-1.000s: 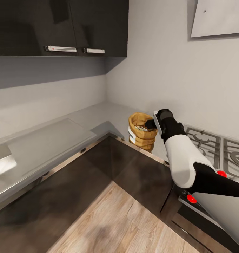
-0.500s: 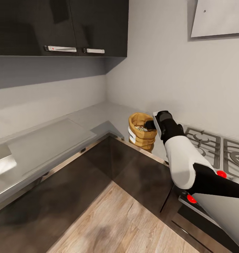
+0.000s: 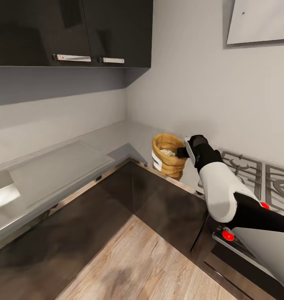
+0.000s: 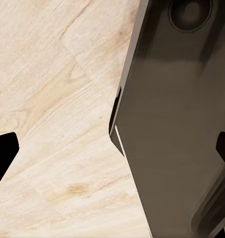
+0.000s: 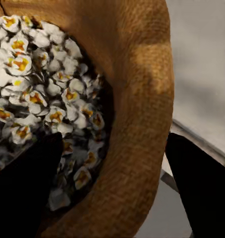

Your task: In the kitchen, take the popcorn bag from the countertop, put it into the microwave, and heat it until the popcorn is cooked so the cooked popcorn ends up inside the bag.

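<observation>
Popcorn bag (image 3: 168,155) sits on the grey desk (image 3: 116,139), right at the front edge near the inside corner, just beside the gas hob (image 3: 250,171). I see it upright, its rolled rim open, a white label on the side facing the cabinets. Inside lies the popcorn (image 5: 40,94), whitish puffs with yellow-orange centres, heaped against the near wall of the sack.

My right gripper (image 3: 182,152) reaches the bag's rim from the hob side. In the right wrist view one dark finger (image 5: 23,193) sits inside the sack over the popcorn and the other finger (image 5: 204,191) hangs outside it, so the woven rim (image 5: 137,124) runs between them. I read the jaws as straddling that wall; whether they actually pinch it I cannot tell, since a gap shows on the outer side.

My left gripper (image 4: 112,153) points down at the pale wood floor (image 4: 53,99), its two dark fingertips at opposite edges of the left wrist view, spread wide with nothing between them, a dark cabinet front (image 4: 177,129) beneath.

Dark wall cupboards (image 3: 71,31) with silver handles hang above the desk, and red knobs (image 3: 227,235) mark the cooker front below the arm.
</observation>
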### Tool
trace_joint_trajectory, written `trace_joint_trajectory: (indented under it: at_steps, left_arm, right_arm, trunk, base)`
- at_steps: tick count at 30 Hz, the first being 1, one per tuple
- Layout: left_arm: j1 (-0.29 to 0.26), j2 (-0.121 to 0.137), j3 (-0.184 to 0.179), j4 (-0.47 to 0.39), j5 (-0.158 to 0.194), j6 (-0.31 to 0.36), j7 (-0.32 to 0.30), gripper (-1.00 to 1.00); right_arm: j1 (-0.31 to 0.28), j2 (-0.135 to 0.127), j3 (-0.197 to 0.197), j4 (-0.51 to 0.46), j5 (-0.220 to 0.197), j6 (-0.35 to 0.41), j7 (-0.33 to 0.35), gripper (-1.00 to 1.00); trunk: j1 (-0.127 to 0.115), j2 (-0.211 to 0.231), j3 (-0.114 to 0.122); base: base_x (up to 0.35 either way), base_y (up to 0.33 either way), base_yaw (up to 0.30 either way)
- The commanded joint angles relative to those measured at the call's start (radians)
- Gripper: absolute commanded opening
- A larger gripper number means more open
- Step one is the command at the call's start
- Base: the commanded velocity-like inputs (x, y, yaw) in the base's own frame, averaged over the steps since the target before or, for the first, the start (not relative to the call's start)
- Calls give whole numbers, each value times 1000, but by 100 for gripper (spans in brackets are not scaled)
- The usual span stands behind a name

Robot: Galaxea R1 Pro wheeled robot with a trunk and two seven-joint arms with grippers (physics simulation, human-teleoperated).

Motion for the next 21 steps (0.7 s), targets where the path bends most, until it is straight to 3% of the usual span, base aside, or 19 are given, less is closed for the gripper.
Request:
trace_joint_trajectory:
  at_steps: [1,9,12,16,21]
  left_arm:
    - [0,0,5,0,4,-3,1,100]
    - [0,0,5,0,4,-3,1,100]
    - [0,0,5,0,4,-4,1,100]
    - [0,0,5,0,4,-4,1,100]
    - [0,0,5,0,4,-3,0,100]
  right_arm:
    - [-1,1,-7,-1,-2,2,1,-100]
    - [-1,5,-10,-15,-2,18,2,-100]
    - [-1,19,-11,-27,-3,87,3,-100]
    - [-1,38,-9,-186,-12,249,11,-100]
    - [-1,38,-1,-263,-14,249,12,-100]
  trunk:
    - [0,-1,-1]
    - [0,-1,-1]
    - [0,-1,-1]
    - [0,-1,-1]
    - [0,-1,-1]
  base:
    - [0,0,0]
    - [0,0,0]
    - [0,0,0]
    - [0,0,0]
    - [0,0,0]
